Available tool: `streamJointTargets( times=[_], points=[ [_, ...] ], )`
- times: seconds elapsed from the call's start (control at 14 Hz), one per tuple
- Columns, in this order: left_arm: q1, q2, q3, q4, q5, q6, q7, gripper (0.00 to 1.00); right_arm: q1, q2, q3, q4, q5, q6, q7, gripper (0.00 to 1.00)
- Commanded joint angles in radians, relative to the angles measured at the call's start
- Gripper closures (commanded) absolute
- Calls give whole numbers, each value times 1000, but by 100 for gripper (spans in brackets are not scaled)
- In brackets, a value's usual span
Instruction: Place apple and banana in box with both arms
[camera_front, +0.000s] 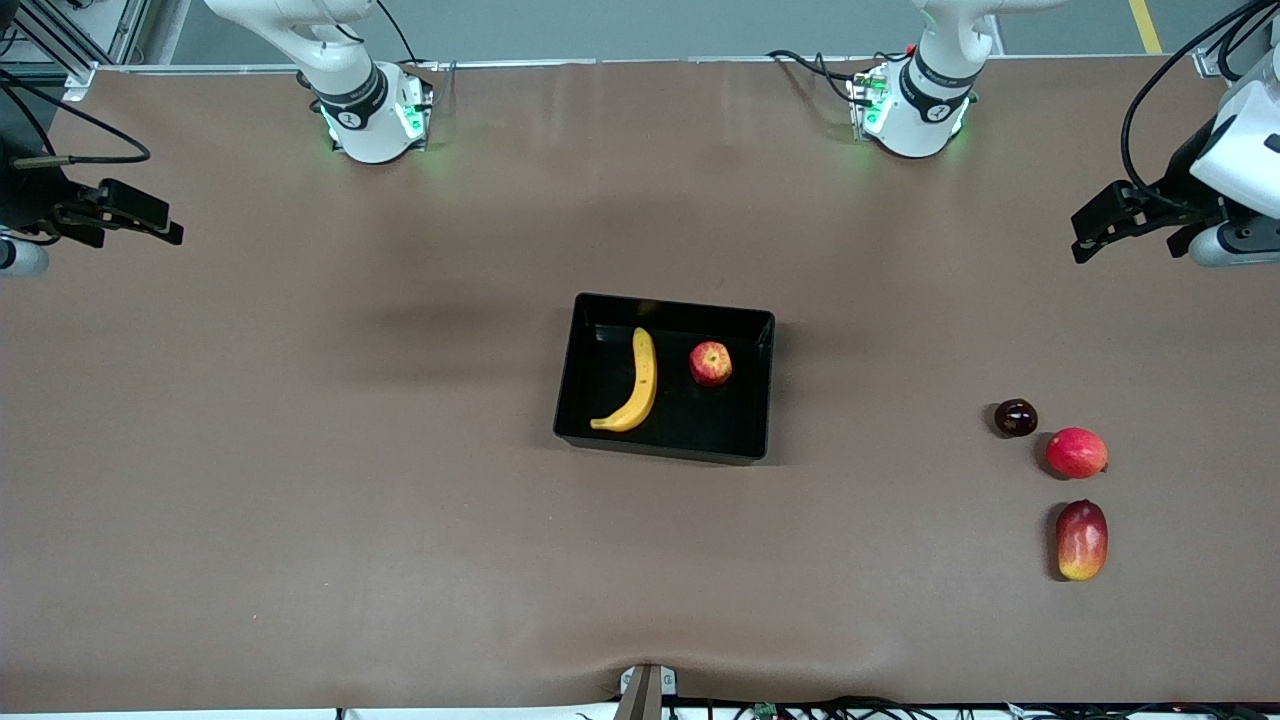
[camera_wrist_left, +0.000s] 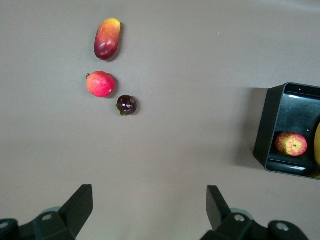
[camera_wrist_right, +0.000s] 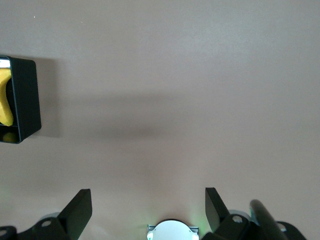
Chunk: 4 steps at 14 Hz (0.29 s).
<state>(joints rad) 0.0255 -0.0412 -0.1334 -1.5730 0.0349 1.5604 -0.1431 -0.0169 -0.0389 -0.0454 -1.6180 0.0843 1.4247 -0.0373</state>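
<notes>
The left gripper hangs with its fingers spread wide and nothing between them, up over the brown table at the left arm's end, at about two o'clock from the box in the front view. The right gripper is likewise spread and empty, up over the table at the right arm's end, at about ten o'clock from the box. Both arms wait, drawn back to the table's ends.

The box sits at the middle of the table. In it the banana lies across the box's short way on the floor, and the apple rests just beside it toward the left arm's end, apart from it.

Well away, at about four o'clock from the box, three other fruits lie in a loose row: a dark round fruit, a pinkish-red round fruit just beside it, and a red-and-yellow mango nearest the front camera.
</notes>
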Motion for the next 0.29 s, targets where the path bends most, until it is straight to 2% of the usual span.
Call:
streamJointTargets(
  times=[0.0, 0.21],
  points=[
    [-3, -23, 2, -7, -21, -34, 17, 0, -14, 4, 5, 3, 15, -7, 4, 0],
    [-3, -28, -3, -8, -21, -51, 16, 0, -14, 4, 5, 3, 15, -6, 4, 0]
  ],
)
